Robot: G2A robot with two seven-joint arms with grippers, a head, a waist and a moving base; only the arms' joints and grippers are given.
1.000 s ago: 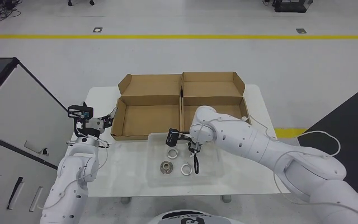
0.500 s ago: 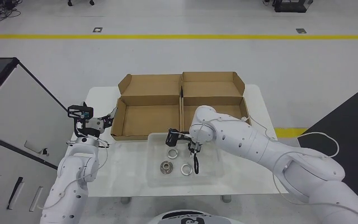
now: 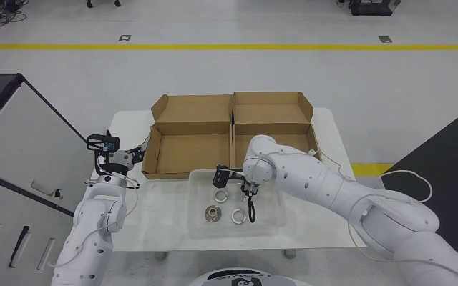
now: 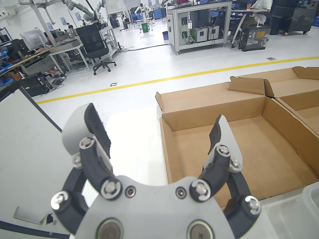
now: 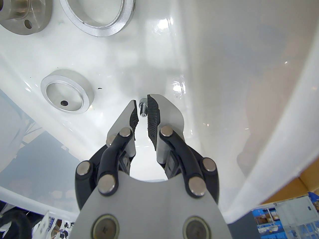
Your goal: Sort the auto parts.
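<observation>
Right gripper (image 5: 141,100) is down inside the white tray (image 3: 275,214), which sits at the 6 o'clock edge of the desk (image 3: 157,214). Its fingers (image 5: 152,110) are drawn in almost together and closing on a tiny bolt (image 5: 142,109), threaded end pointing back toward the wrist. The bolt is still resting on the tray floor.

From the top view, the bolt (image 3: 250,211) and that gripper are near the middle of the tray, just at 12 o'clock of a metal ring (image 3: 238,214). A flanged hub (image 3: 212,212) with bolt holes lies at 9 o'clock of that ring, close beside it. A second ring (image 3: 222,194) sits toward 11 o'clock, apart from both.

Two open cardboard boxes are side by side at the desk's 12 o'clock end, the left box (image 3: 189,154) and the right box (image 3: 272,114), touching along their shared wall. Their flaps are folded back.

Left gripper (image 4: 154,111) hangs over at 9 o'clock, just beside the outer wall of the left box. Its fingers (image 4: 96,125) are spread wide with nothing between them.
</observation>
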